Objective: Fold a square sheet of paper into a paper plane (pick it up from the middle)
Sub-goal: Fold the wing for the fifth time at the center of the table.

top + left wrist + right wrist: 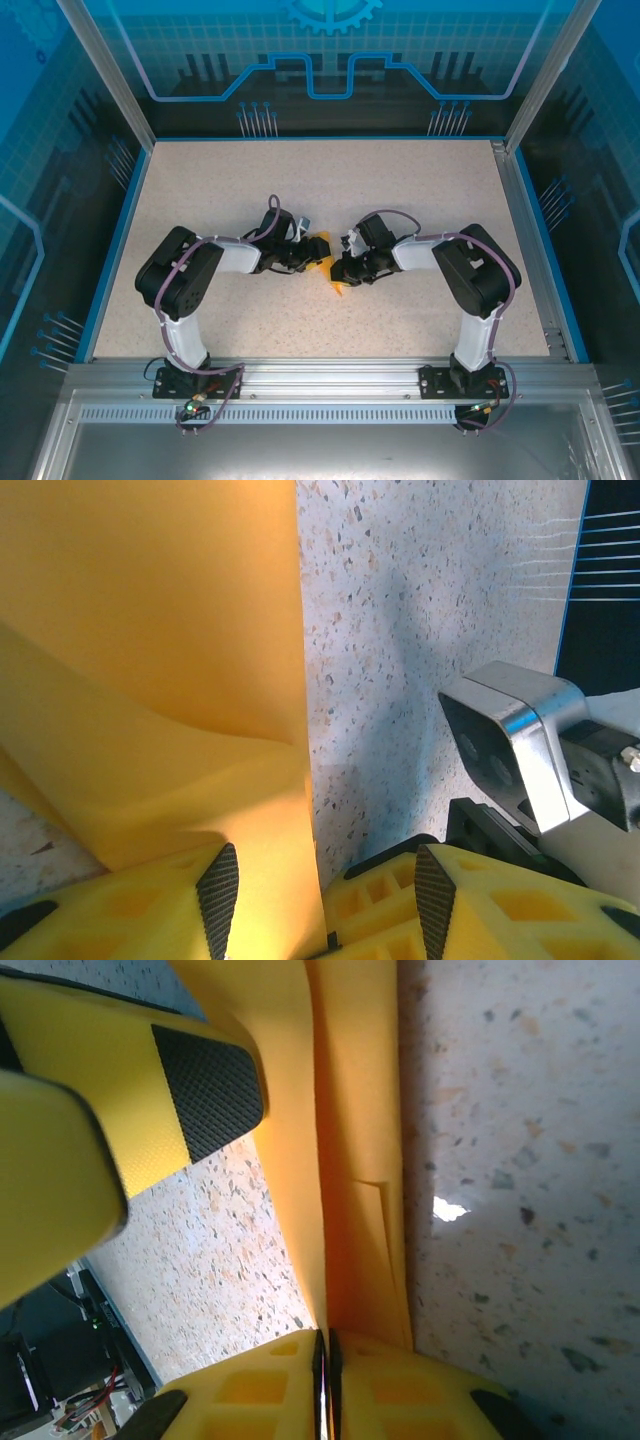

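**Inspector:** Left side first. Status?

**Assistant:** The left gripper (327, 892) sits low over the middle of the table (400, 180) with its jaws apart. The paper (150, 630) runs between its pads (218, 895). It lies against one pad and the other stands clear, so there is no grip there.

**Inspector:** Where is the paper?

**Assistant:** At the table centre, between the two grippers and well away from every edge. It is already partly folded. One flap lifts off the surface in a soft bend, not a pressed crease.

**Inspector:** Right side?

**Assistant:** The right gripper (322, 1348) is pinched closed on the paper. Several layers run straight into the seam between its fingers.

**Inspector:** How will it handle?

**Assistant:** My judgement is that it is very light, thin and limp. It sags where nothing supports it and slides easily on the smooth table. A single layer is floppy, while the folded layers are somewhat stiffer. It will not break, but any hard squeeze or sideways drag would leave a stray crease or a tear.

**Inspector:** Where should it be held?

**Assistant:** On the folded edge, where the layers stack, close to the line to be creased. One gripper should hold it down while the other works. A loose corner should not be pinched, as it would only bend away.
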Controlling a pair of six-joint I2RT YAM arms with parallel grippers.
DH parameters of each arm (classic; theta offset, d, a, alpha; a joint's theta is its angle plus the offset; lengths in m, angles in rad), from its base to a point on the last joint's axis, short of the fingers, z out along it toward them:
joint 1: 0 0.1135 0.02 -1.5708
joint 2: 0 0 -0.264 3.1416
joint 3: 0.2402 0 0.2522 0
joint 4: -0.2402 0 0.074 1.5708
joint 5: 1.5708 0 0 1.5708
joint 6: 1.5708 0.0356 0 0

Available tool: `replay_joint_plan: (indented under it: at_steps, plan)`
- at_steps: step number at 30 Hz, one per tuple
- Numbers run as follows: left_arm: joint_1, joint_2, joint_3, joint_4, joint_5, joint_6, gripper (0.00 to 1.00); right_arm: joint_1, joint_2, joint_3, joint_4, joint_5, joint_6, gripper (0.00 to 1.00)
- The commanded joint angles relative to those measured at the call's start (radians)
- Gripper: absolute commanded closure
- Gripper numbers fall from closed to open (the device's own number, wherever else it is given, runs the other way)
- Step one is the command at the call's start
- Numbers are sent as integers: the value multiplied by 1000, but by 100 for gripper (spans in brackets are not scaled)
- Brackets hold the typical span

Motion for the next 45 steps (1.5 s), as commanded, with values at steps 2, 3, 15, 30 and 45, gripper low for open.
replay_joint_plan:
  at_steps: [2, 3, 15, 30, 45]
  plan:
    - [-10, 63, 11, -44, -11, 32, 47, 12, -25, 9, -90, 6, -17, 85]
    - [-10, 64, 14, -46, -11, 33, 47, 11, -27, 7, -95, 9, -18, 85]
    - [-11, 63, 15, -52, -9, 36, 47, 19, -15, 1, -142, 70, -45, 94]
    - [-10, 70, 19, -51, -5, 35, 48, 43, -46, 18, -197, 73, -91, 86]
    - [-9, 67, 12, -52, -5, 38, 48, 31, -83, -7, -167, 61, -87, 83]
